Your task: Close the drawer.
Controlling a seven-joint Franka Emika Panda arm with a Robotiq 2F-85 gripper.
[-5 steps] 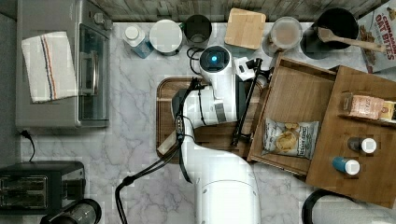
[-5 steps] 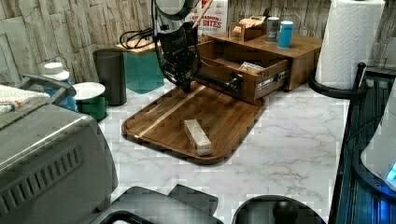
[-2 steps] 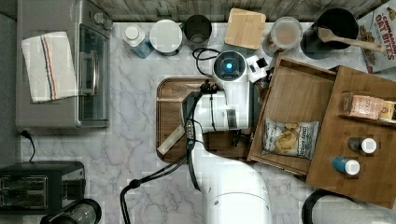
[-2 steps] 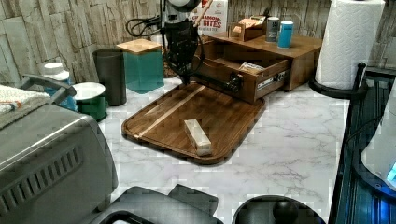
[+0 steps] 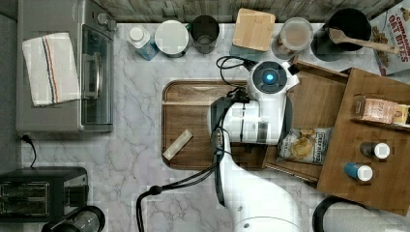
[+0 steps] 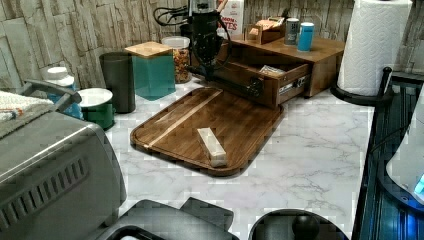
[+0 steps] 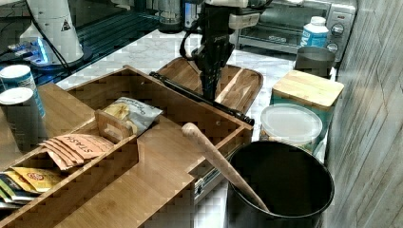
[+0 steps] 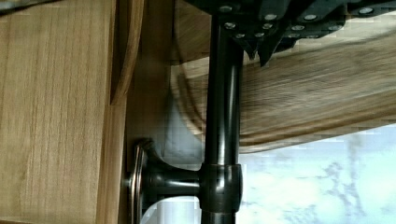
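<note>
1. drawer stands pulled far out of the cabinet, chips bag inside
2. my claw sits at its dark handle bar; clamped or loose, i cannot tell
3. closing push seems all left to do

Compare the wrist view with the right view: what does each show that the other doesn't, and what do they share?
Wrist view alone: the mounting post joining the dark bar handle to the drawer front, seen close up, with the gripper right by the bar.

Right view alone: the drawer's inside with a chip bag, a black pot holding a wooden spoon, the toaster oven, and the arm above.

Shared: the open drawer, its handle, the darker wooden tray and the marble counter.
</note>
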